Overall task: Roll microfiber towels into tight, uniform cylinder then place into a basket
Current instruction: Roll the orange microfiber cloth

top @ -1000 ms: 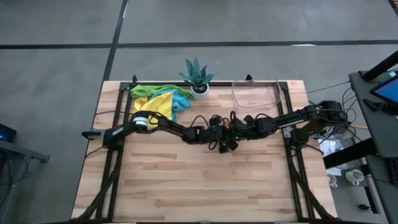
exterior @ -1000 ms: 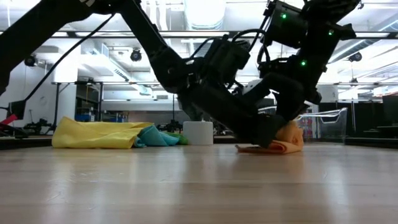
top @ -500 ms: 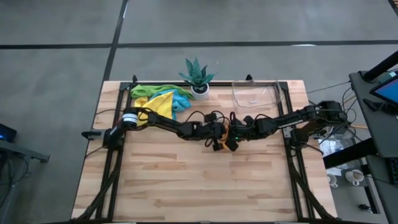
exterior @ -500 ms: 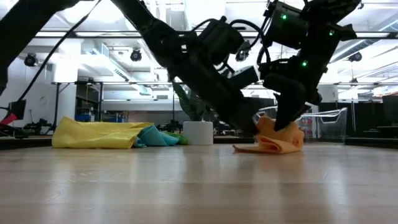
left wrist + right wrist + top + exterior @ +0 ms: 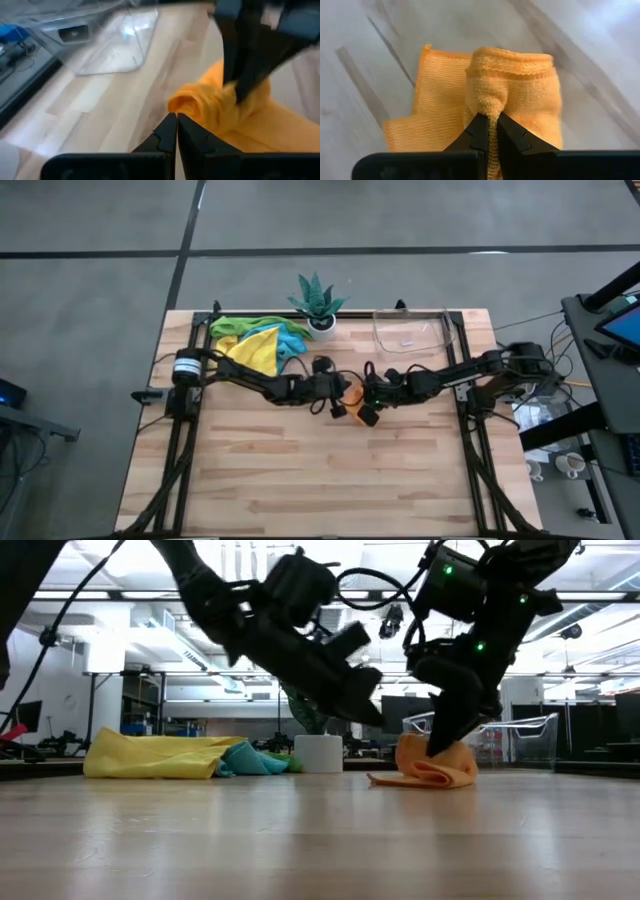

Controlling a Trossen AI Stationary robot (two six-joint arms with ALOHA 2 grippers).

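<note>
From above, the lower half of the table (image 5: 330, 480) lies bare; both arms meet mid-frame, where the right gripper (image 5: 362, 404) pinches the orange towel (image 5: 353, 393). The other towels (image 5: 255, 342) are heaped upper left beside the potted plant (image 5: 319, 303), and the clear basket (image 5: 411, 332) sits upper right, holding nothing visible. At table height, the left gripper (image 5: 372, 716) hangs closed, just clear of the half-rolled orange towel. The left wrist view shows its fingers together, holding nothing. The right wrist view shows fingers clamped on a towel fold.

Overhead, table-level, two close wrist views
</note>
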